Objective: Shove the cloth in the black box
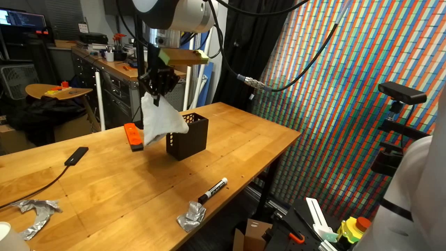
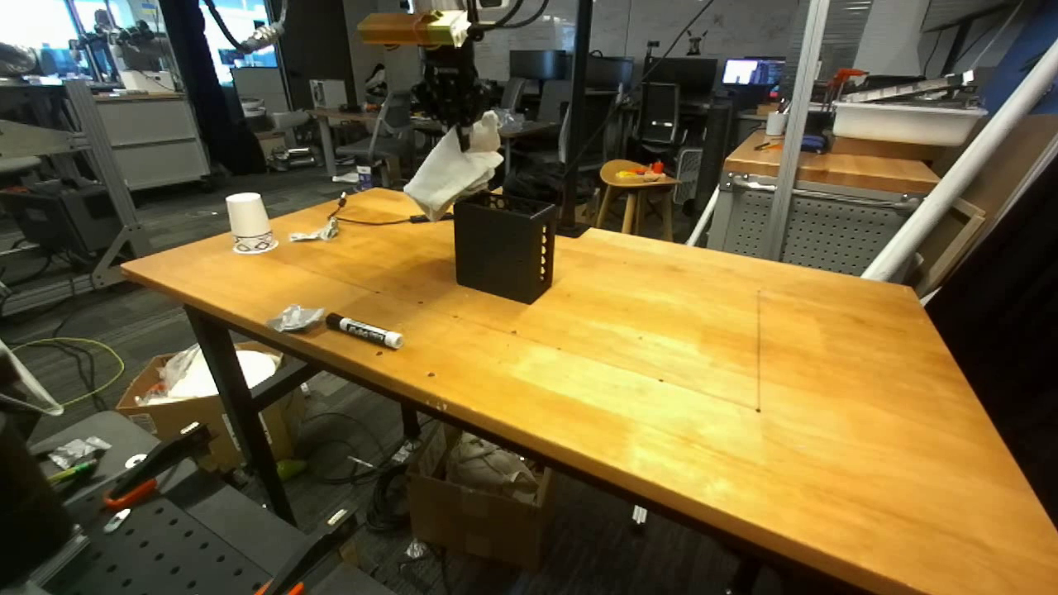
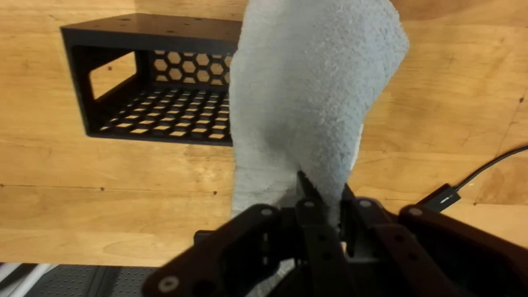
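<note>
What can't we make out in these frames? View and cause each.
Interior of the black box, in part: wrist view, covered by the white cloth; floor hidden by its walls in both exterior views.
White cloth's gripped part: wrist view, partly hidden by the tool.
Text on the monitor: in an exterior view, too small.
Lettering on black cable adapter: wrist view, too small.

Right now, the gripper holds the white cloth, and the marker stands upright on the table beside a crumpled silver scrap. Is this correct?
Not entirely: the marker lies on its side on the table, not upright, as both exterior views show. The rest is right: the gripper holds the white cloth, and the marker is beside a crumpled silver scrap.
</note>
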Controlling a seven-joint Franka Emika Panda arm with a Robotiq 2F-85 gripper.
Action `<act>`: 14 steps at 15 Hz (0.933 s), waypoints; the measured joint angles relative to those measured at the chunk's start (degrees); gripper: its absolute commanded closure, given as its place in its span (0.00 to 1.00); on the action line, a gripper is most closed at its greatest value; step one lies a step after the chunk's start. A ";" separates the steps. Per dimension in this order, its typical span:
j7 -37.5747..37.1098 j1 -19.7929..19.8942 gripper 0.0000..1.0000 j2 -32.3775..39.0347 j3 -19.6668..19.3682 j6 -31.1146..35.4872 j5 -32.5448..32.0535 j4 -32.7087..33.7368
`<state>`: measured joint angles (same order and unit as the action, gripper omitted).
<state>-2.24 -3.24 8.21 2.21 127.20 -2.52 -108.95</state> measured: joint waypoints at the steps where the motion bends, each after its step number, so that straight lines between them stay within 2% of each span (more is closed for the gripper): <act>1: -0.23 0.44 0.97 -0.33 -0.51 0.03 -0.88 0.11; 7: -2.06 2.46 0.97 -0.51 -2.93 0.32 -6.52 0.04; 14: -2.41 2.58 0.97 5.34 -3.15 0.44 -8.34 -0.93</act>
<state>-4.66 -0.66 13.55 -0.94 127.64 -10.86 -109.89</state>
